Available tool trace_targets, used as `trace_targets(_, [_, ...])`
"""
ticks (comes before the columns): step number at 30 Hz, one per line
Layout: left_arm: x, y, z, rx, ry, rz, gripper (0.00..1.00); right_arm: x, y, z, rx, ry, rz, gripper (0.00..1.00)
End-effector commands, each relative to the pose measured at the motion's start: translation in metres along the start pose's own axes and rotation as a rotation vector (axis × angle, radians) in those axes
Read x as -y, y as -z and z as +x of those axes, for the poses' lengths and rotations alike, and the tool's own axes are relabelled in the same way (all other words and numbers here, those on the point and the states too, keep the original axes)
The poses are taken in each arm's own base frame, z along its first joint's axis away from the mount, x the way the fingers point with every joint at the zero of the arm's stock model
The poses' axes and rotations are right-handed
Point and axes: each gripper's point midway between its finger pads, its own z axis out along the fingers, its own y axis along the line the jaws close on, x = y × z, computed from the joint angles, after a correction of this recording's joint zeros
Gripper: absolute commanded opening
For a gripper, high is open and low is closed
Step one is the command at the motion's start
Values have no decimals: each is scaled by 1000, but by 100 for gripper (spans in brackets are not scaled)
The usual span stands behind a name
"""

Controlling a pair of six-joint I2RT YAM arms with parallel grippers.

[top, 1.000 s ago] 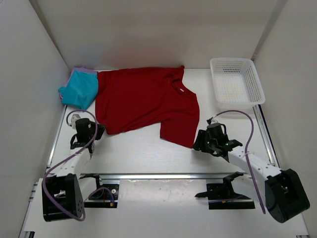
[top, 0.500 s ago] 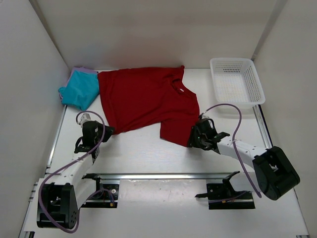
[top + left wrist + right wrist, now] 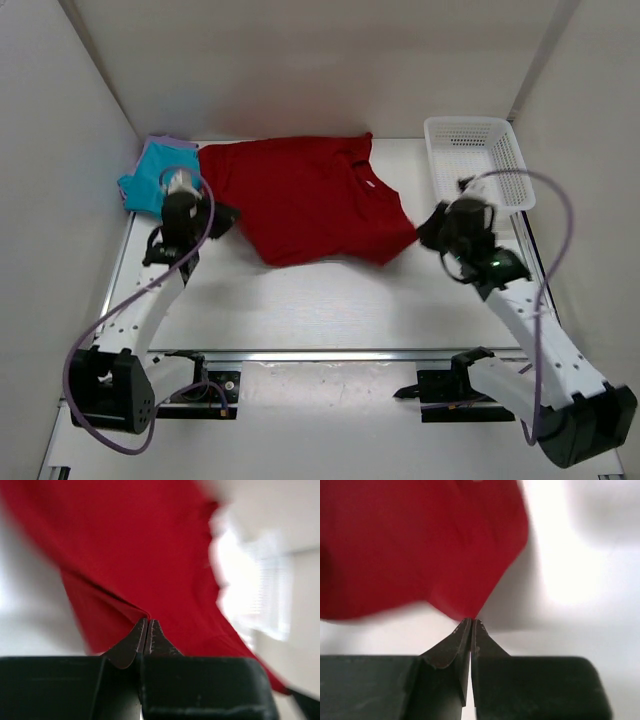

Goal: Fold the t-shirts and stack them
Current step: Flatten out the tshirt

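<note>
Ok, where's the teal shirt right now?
In the top view the teal shirt sits bunched at the far left corner of the table, on the lavender shirt, beside the left edge of the red shirt.

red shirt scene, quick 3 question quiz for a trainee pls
1. Fill in: in the top view the teal shirt lies to the ____ of the red shirt.
2. True or false: the basket holds no shirt.
3. The left end effector and the right end effector are both pinched shut on what? A teal shirt B red shirt C basket

Key: 1 left; 2 true; 3 B
</note>
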Motion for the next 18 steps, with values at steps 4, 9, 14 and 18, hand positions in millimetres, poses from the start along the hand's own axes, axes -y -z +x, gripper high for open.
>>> trace_targets(4, [157, 71, -99, 123, -180, 318, 0, -53, 143, -192, 468, 104, -62, 0])
trace_targets(9, [193, 159, -205, 336, -90, 485, 0, -115, 240, -280, 662, 204, -122, 0])
trace_targets(14, [219, 190, -238, 403, -73, 562, 0, -165, 271, -324, 815, 266, -198, 0])
trace_targets(18, [210, 181, -254, 440, -41, 507, 0, -135, 213, -350, 720, 271, -225, 0])
